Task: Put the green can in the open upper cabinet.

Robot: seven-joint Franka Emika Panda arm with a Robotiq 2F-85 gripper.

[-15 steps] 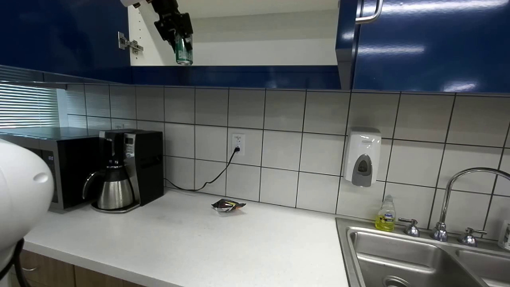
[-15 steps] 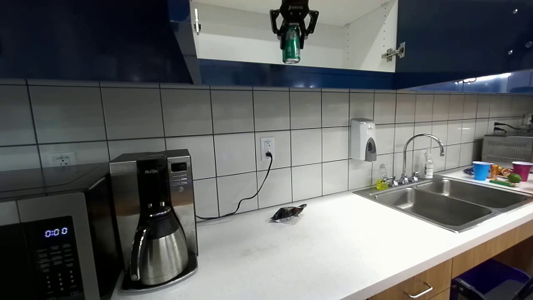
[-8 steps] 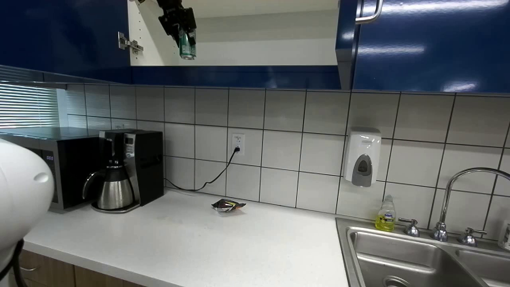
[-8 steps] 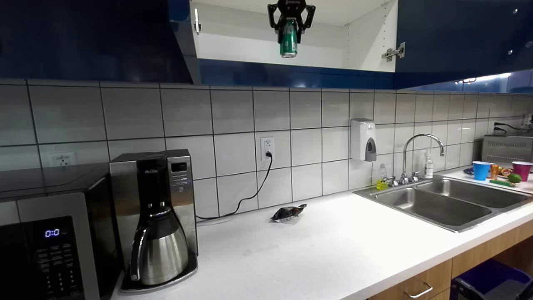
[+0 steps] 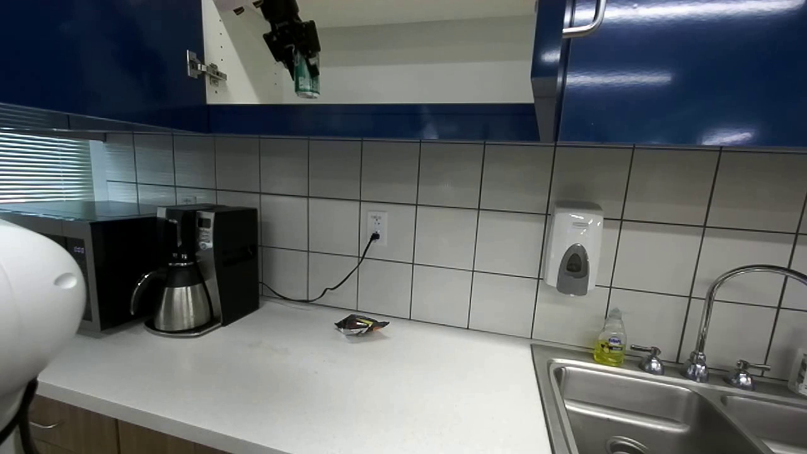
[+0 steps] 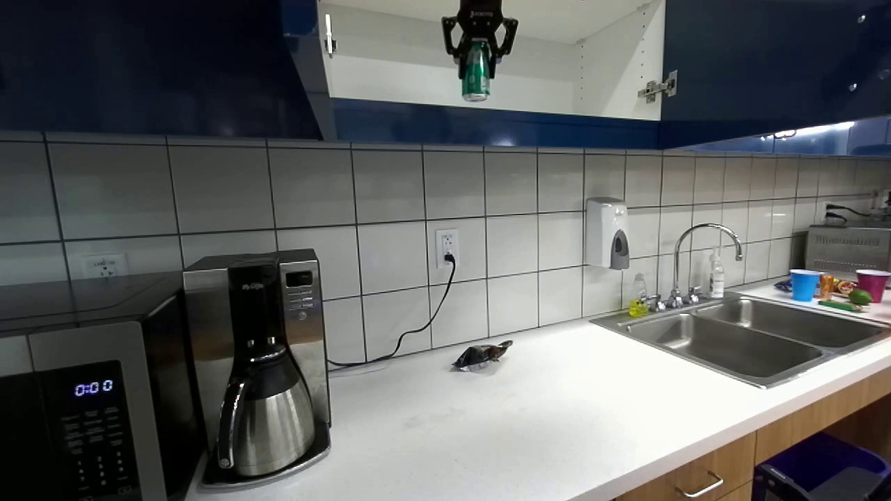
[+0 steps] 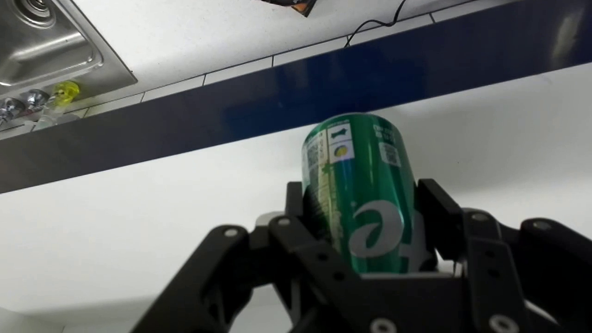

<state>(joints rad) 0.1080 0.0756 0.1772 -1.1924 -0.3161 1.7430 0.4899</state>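
The green can [image 5: 307, 83] is held upright in my gripper [image 5: 305, 63] in front of or within the opening of the open upper cabinet [image 5: 429, 82]. In an exterior view the can [image 6: 476, 82] hangs from the gripper [image 6: 477, 68], its bottom a little above the blue lower edge of the cabinet [image 6: 397, 76]. In the wrist view the gripper [image 7: 360, 199] has a finger on each side of the can [image 7: 356, 180], shut on it. The can's far end overlaps the blue edge and white interior [image 7: 162, 208] there. How deep it is inside cannot be told.
An open blue door with a hinge [image 5: 205, 69] borders the opening, and the blue front ledge [image 5: 378, 120] runs under it. Below are a coffee maker [image 6: 271, 390], a microwave [image 6: 76, 403], a dark wrapper [image 6: 482, 355] and a sink [image 6: 752, 348].
The gripper and can have moved sideways, rightward in one exterior view and leftward in another. They rose, then dropped slightly. The can stays in the grip.
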